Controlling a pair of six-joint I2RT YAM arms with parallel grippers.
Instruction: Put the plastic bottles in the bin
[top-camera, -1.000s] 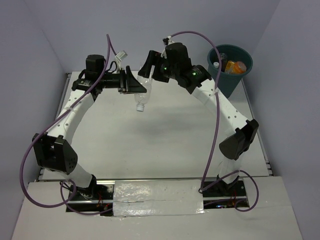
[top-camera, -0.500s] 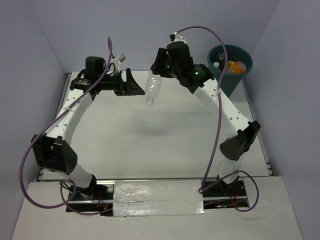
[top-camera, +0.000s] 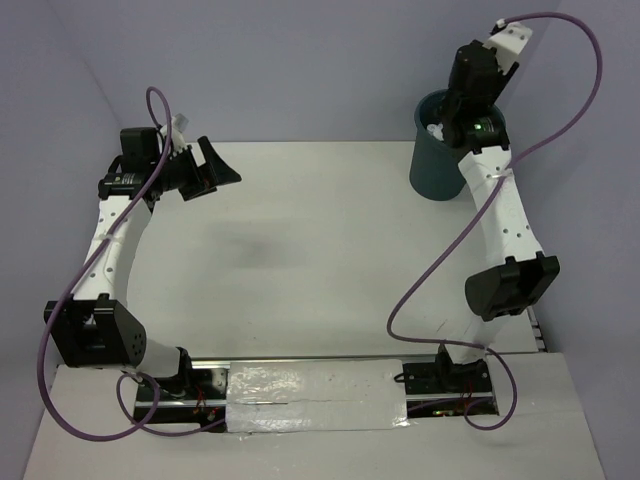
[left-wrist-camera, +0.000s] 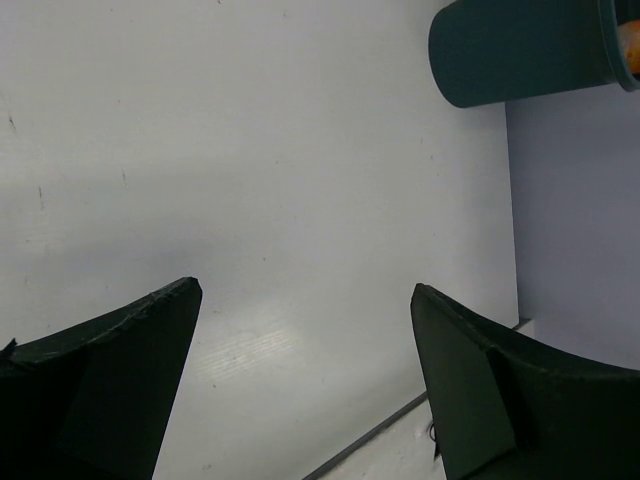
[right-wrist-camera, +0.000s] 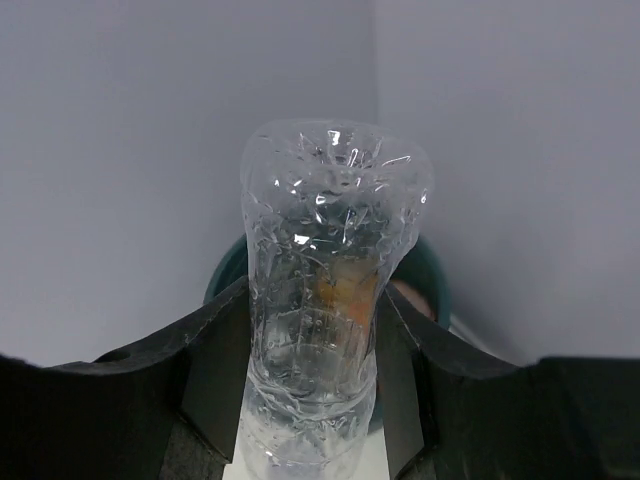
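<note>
Aloft, right gripper (right-wrist-camera: 312, 400) pinches bottle (right-wrist-camera: 330, 250) — bin (top-camera: 430, 165) seemingly below.

No text, label, brand or number is readable on anything

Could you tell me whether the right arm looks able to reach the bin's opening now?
Probably yes: the right gripper, shut on the clear bottle, hangs over the bin, with nothing visible between them.

The left gripper (left-wrist-camera: 305, 290) hangs over the white counter (left-wrist-camera: 250, 150), fingers (left-wrist-camera: 120, 370) spread wide — the dark teal bin (left-wrist-camera: 520, 50) stands well beyond, an orange object (left-wrist-camera: 630, 45) at its rim.
</note>
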